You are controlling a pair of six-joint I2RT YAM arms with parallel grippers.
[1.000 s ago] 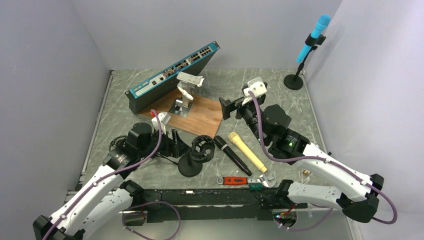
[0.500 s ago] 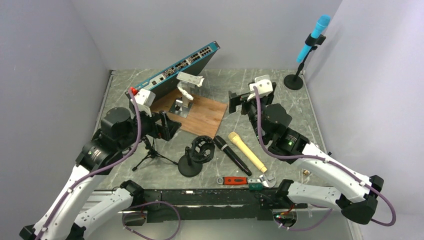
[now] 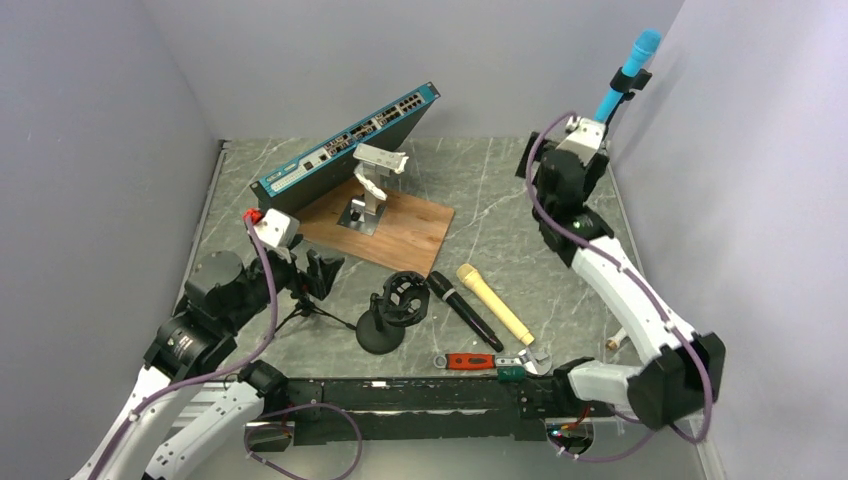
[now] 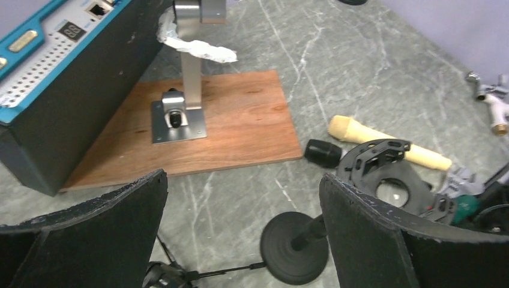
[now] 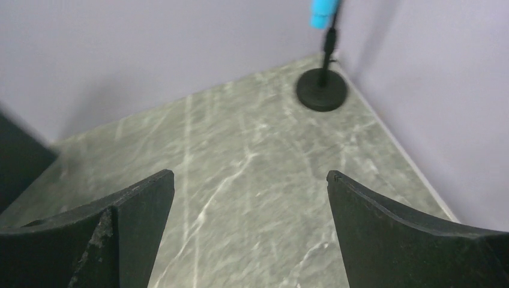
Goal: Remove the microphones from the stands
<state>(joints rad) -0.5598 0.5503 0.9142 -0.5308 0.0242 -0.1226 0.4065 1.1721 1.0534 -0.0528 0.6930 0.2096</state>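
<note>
A blue microphone sits tilted in the clip of a thin black stand in the back right corner. In the right wrist view only the microphone's lower end shows, at the top edge. My right gripper is open and empty. It hangs over bare table, short of the stand and to its left. In the top view the right gripper covers the stand's round base. My left gripper is open and empty at the front left, far from the blue microphone.
Between the left gripper's fingers I see a round-based stand with an empty shock mount. A black microphone and a cream microphone lie beside it. A small tripod, network switch, wooden board and red-handled wrench are also here.
The right arm has swung from mid-table to the back right corner, up to the blue microphone's stand. The left arm has drawn back to the left and its jaws have widened.
</note>
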